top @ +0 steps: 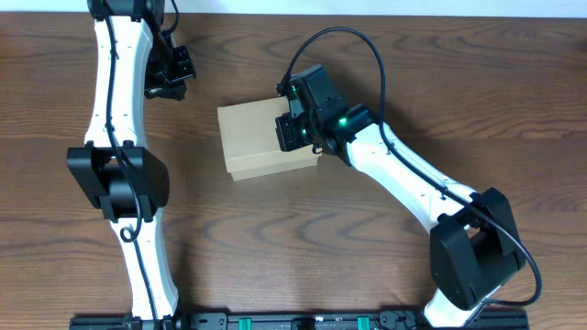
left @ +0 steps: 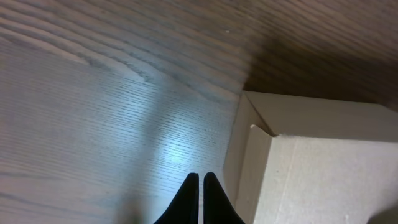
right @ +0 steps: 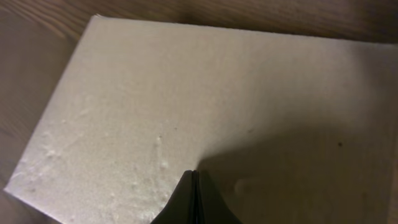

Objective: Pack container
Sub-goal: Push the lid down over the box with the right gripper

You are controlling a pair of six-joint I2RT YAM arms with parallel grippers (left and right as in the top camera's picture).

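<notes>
— What does the left wrist view alone show?
— The container's (left: 323, 168) tucked side flap, just beside the left gripper (left: 200, 180), clenched empty.
— And overhead?
— The right gripper (top: 292, 134), clenched too, sits atop the lid, mid-table (top: 385, 55).

The container (top: 252, 139) is seen closed on the wooden table (top: 477, 82), its flap lid lying flat and its sides slightly turned from the table's edges. The right gripper (top: 292, 131) is held over the lid at the box's 3 o'clock edge, and that part is hidden. The left gripper (top: 176, 77) is found toward 10 o'clock from the box, well apart from it.
</notes>
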